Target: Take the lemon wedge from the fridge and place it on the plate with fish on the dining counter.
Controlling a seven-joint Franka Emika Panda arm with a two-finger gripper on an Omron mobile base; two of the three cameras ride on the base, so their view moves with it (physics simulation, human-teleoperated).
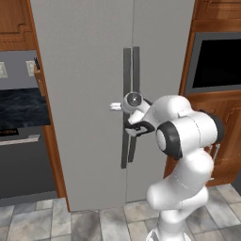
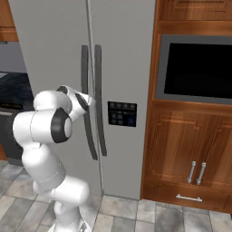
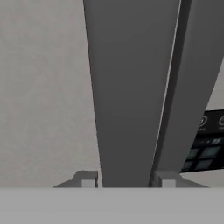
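Note:
The tall light-grey fridge stands in front of me with its left door slightly ajar and its right door closed. My gripper is at mid-height of the left door's long dark-grey handle. In the hand view one of the fingertips sits on each side of that handle, pressed against it. The right door's handle runs just beside it. The lemon wedge is hidden behind the doors. The plate, the fish and the dining counter are out of view.
A dark control panel sits on the right fridge door. Right of the fridge are a built-in oven and wooden cabinets. A dark counter and appliance stand on the left. The floor is grey tile.

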